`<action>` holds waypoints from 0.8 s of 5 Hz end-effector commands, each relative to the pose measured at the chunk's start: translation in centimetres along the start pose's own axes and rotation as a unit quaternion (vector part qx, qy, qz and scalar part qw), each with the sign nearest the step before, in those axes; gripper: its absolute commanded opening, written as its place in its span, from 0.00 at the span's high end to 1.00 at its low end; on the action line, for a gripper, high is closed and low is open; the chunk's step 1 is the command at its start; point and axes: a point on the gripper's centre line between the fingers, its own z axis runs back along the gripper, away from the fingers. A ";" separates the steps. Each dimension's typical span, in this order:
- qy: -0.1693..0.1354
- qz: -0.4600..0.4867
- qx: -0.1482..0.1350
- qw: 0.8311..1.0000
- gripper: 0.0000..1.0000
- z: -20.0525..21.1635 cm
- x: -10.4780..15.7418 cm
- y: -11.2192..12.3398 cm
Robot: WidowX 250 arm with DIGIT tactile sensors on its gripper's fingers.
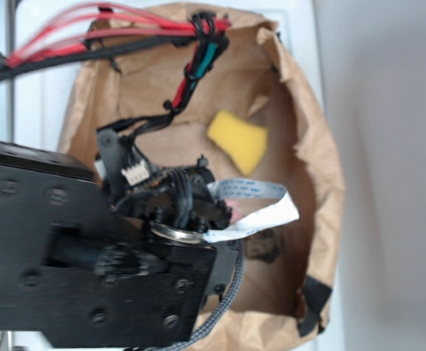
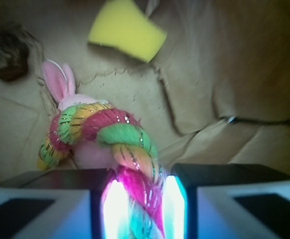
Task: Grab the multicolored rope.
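In the wrist view the multicolored rope (image 2: 116, 135), twisted in red, yellow and green, curves from the left down into my gripper (image 2: 140, 204). One end runs between the two bright fingers (image 2: 114, 206), which press on both its sides. The rope's bend lies over a pink plush bunny (image 2: 60, 84). In the exterior view the arm (image 1: 88, 256) covers the rope and the jaws.
A yellow sponge wedge (image 2: 126, 30) (image 1: 237, 140) lies further back on the brown paper bag (image 1: 301, 146) that lines the work area. A dark brown lump (image 2: 6, 55) sits at the far left. Crumpled paper walls rise at the right.
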 end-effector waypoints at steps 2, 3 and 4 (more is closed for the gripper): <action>-0.059 -0.052 -0.183 0.980 1.00 2.9 2.4 4.5; -0.044 -0.064 -0.183 0.980 1.00 3.1 3.7 4.2; -0.040 -0.097 -0.173 0.979 1.00 3.4 4.7 2.5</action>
